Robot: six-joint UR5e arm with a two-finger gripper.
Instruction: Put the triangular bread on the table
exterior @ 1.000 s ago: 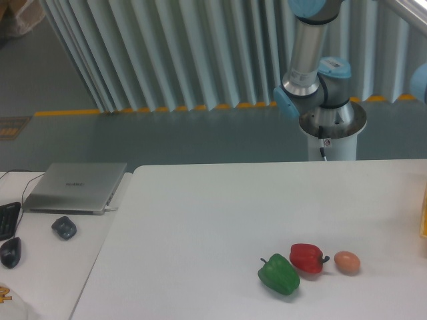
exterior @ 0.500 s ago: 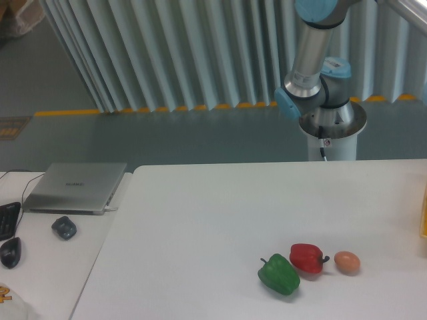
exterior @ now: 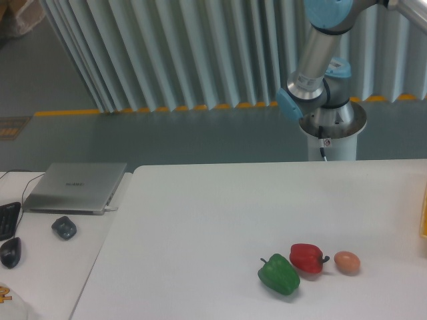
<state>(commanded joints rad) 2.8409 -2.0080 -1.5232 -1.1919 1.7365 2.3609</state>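
Observation:
The triangular bread is out of view. The white table (exterior: 200,220) fills the lower right of the camera view. Only the arm's base and lower links (exterior: 319,73) show, behind the table's far edge. My gripper is outside the frame, up and to the right.
On the table near the front sit a green pepper (exterior: 279,274), a red pepper (exterior: 307,257) and a tan egg (exterior: 347,262) in a row. A yellow object's edge (exterior: 423,220) shows at the right border. A desk on the left holds a laptop (exterior: 75,187) and mice (exterior: 64,227).
The arm's upper link has tilted further to the right. Nothing on the table has moved.

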